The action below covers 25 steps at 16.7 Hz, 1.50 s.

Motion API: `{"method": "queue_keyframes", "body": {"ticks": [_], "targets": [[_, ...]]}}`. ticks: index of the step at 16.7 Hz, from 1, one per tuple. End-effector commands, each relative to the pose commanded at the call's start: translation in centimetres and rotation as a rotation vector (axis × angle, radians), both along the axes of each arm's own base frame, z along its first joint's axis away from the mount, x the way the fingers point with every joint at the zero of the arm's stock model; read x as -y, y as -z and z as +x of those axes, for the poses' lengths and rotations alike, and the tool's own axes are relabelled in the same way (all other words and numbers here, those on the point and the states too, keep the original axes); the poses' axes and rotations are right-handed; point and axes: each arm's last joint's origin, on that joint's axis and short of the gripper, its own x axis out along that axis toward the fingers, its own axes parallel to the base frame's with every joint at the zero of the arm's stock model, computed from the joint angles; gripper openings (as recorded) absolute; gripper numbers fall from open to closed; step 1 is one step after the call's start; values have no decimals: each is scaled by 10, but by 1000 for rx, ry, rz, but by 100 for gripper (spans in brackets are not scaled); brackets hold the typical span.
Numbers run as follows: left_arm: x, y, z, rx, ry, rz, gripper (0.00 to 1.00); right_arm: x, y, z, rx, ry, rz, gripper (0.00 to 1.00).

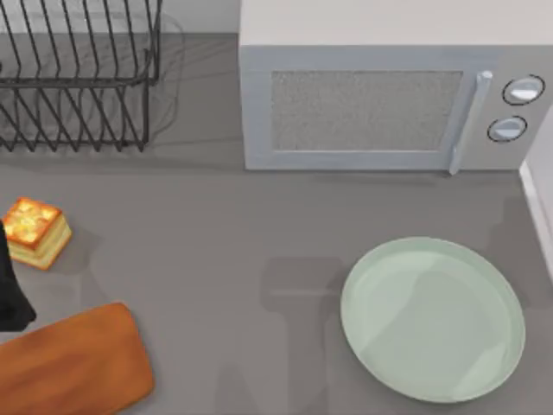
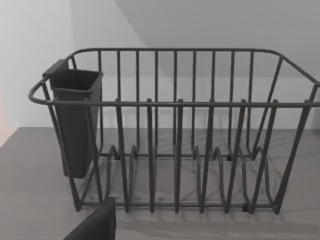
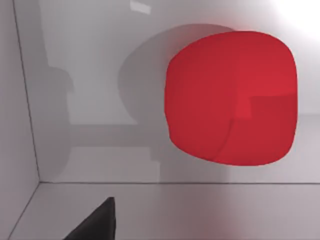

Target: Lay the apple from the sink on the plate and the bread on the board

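Sitting inside the pale sink (image 3: 100, 150), the apple (image 3: 231, 97) is close in front of the right hand; can't tell that hand's grip. Bread (image 1: 35, 232) rests on the surface just beyond the left arm (image 1: 12, 294), board (image 1: 73, 363) beside it. Plate (image 1: 432, 320) bare. Left hand's grip: can't tell.

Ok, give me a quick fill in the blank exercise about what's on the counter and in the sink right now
1. The bread sits on the table, not yet on the reddish-brown ____.
2. The pale green plate has ____ lying on it.
3. The dish rack stands to the ____ of the microwave in the top view.
4. In the right wrist view, the apple's colour is ____.

Missing words: board; nothing; left; red
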Motion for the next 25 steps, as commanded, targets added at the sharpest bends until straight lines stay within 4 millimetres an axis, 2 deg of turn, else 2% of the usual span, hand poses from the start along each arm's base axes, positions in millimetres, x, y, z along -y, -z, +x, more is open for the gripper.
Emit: {"method": "queue_keyframes", "body": {"ticks": [4,6,8,12,25], "targets": [[0,0,0,0,0,0,100,1,57,1,22,1,-6,100],[0,0,0,0,0,0,100,0,78,-3,14,2,-4,100],[0,0,0,0,0,0,100,-1,88,-7,4,3,-1,100],[0,0,0,0,0,0,100,-1,89,-7,4,3,-1,100],[0,0,0,0,0,0,100,-1,89,-7,4,3,-1,2]]}}
